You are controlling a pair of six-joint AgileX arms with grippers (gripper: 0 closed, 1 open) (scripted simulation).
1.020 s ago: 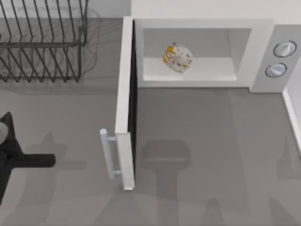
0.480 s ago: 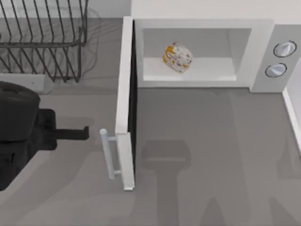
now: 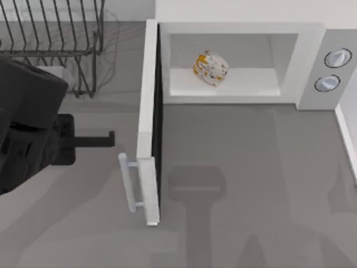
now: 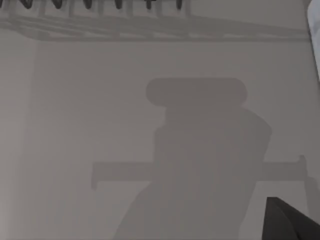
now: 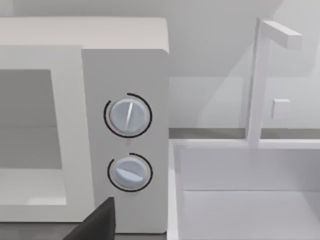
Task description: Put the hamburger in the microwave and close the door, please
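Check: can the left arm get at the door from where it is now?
Probably yes. The left gripper sits just left of the door, which stands swung open with its outer face toward that arm. Bare table lies between them; the wire rack sits farther back.

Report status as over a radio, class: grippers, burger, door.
Left gripper beside the open door, near its handle. Hamburger inside microwave. Nothing between gripper and door.

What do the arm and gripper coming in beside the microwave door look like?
The left arm is matte black and bulky, with blocky, faceted housings. Its left gripper is black too, showing from above as a slim straight bar with a small hooked tip. No cables or markings are visible.
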